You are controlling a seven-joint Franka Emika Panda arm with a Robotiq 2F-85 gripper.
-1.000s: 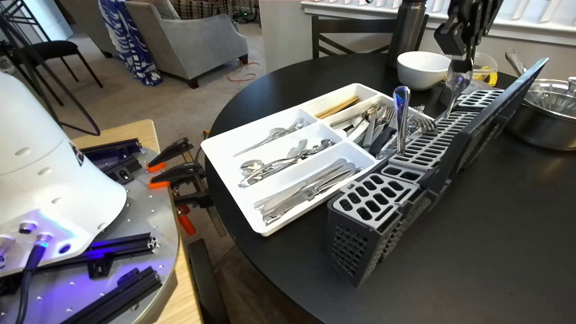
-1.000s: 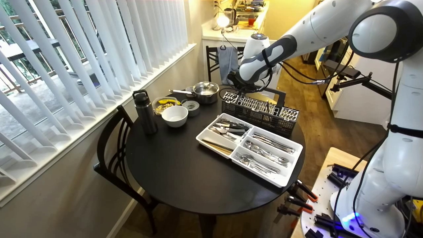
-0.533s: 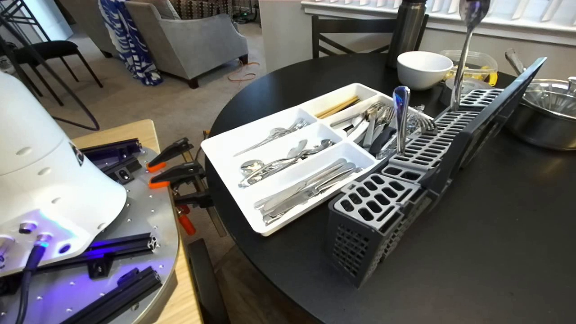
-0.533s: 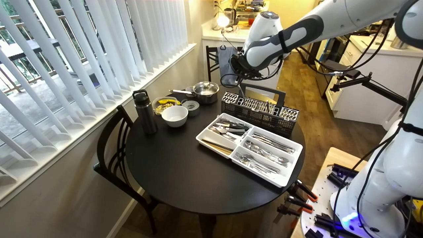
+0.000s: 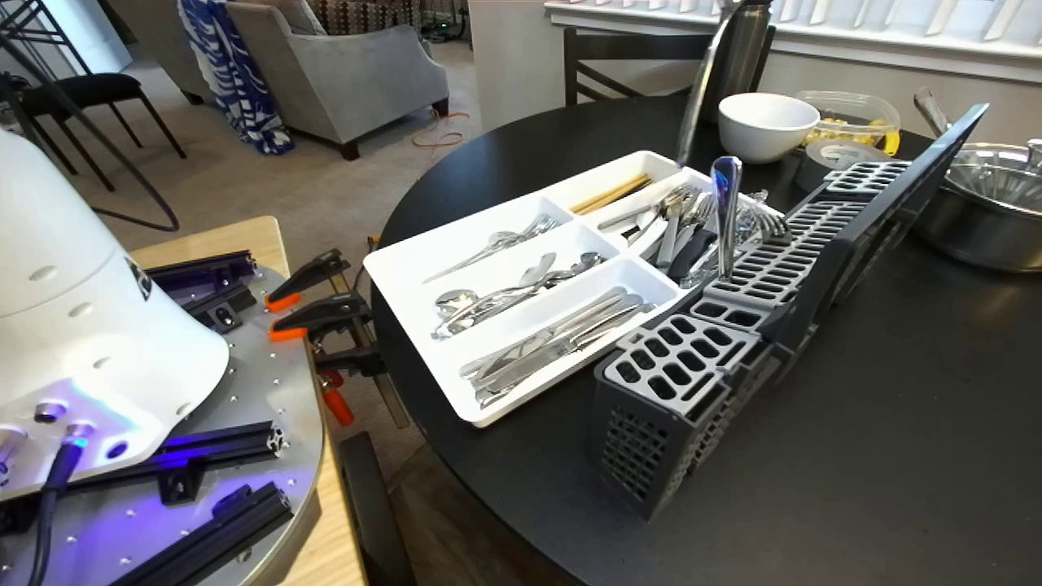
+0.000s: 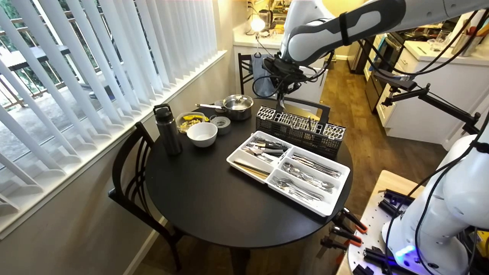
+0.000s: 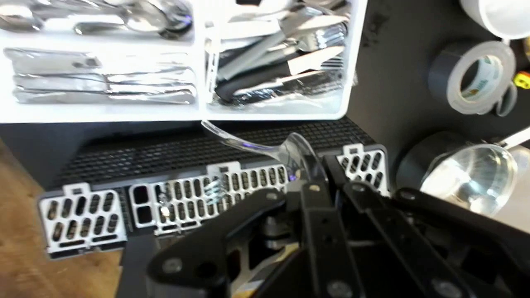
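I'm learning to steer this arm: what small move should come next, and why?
Probably shift the spoon toward the other spoons in the white tray: the fingers hold it by its bowl, and its handle looks free of the basket, pointing toward the tray.

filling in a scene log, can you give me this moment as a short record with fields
held: spoon, between the fingers at its bowl end
spoon pose: tilted, handle pointing down
basket: dark cutlery basket, alongside the white cutlery tray
in basket: at least one upright metal utensil
in tray: forks, spoons, knives, tan sticks, mixed utensils, in separate compartments
also on table: white bowl, tape roll, lidded pot, metal bottle
unclear: whether the handle end touches anything
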